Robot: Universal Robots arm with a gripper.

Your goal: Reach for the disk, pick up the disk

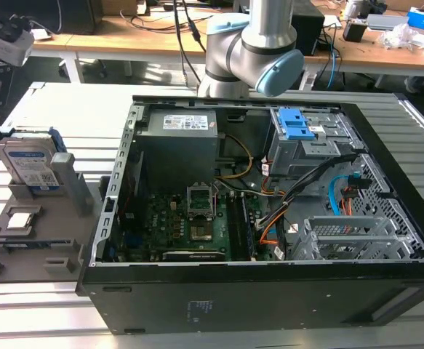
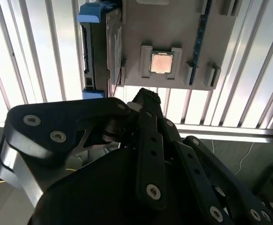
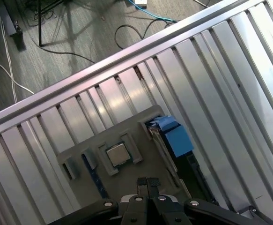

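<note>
Right, the pincer [image 3: 147, 183] is seen with its two black fingertips pressed together and nothing pinched between them. It is held above a grey holder [image 3: 122, 185] and nothing is touched by it.

The disk [image 3: 173, 137] is found below the pincer and off to one side of the fingertips, apart from them. It is stood on edge in a slot at the holder's end, and its blue bracket [image 3: 176, 140] is turned up toward the pincer. In the second wrist view the disk [image 2: 97, 51] is shown edge-on beyond the black finger links, with blue plastic at both of its ends.

A small square chip [image 3: 117, 153] is seated flat in a pocket of the holder. It is placed below the pincer, nearer to the line of the fingertips than the disk is. A thin blue strip [image 3: 93, 172] is slotted edge-on on the side of the chip away from the disk.

The holder is laid on a table of silver slats [image 3: 211, 84]. Past the table's edge a dark floor [image 3: 80, 28] with loose cables [image 3: 127, 33] is seen.

In the exterior view the disk [image 1: 28, 163] is stood upright at the exterior view's left, label [image 1: 33, 169] turned to the camera, beside an open computer case [image 1: 270, 305]. The chip [image 1: 21, 220] is laid flat just in front of it. Part of the arm [image 1: 259, 43] is seen behind the case.
</note>
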